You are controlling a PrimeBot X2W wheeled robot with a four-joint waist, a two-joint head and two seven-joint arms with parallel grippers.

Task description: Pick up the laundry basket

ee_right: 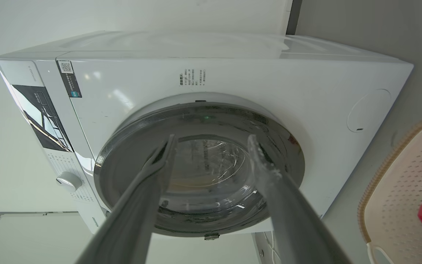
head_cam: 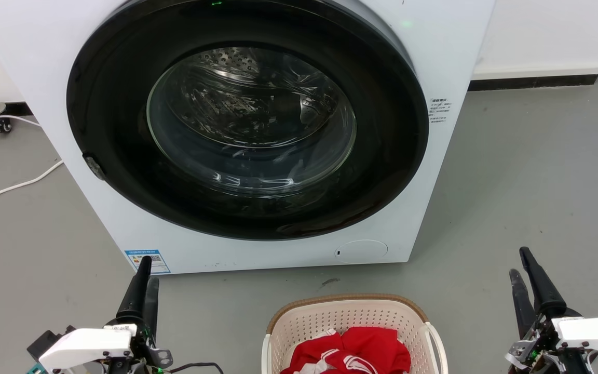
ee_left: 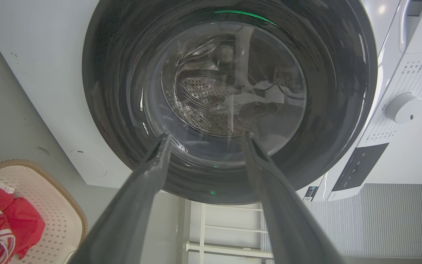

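Head view, looking down at a grey floor [head_cam: 538, 182]. At far left a white cable [head_cam: 13, 184] trails across it, right up to the washing machine's left edge.

At lower left the left gripper [head_cam: 147, 272] points to 12 o'clock, towards the washing machine [head_cam: 434, 52]. Its own wrist view shows the two dark fingers spread apart with nothing between them.

The washing machine takes up the top and middle of the view, with its round glass door [head_cam: 252, 119] shut.

At bottom centre, just in front of the machine but not touching it, stands the laundry basket [head_cam: 309, 319]. Its brown rim curves at the far end and a red garment [head_cam: 351, 353] lies inside. The near end runs off the bottom edge, so its long axis cannot be judged. White loop handles show on its left side [head_cam: 265, 353] and right side [head_cam: 436, 337].

At lower right the right gripper [head_cam: 518, 262] also points to 12 o'clock. Its fingers are parted and hold nothing.

The basket sits between the two grippers, at about 4 o'clock from the left and 8 o'clock from the right, and the right one looks somewhat nearer. Both sets of fingers aim past it, so each arm probably has to turn inward and down to reach a handle. Bare floor on both sides leaves room, and the machine front is the nearest obstacle.
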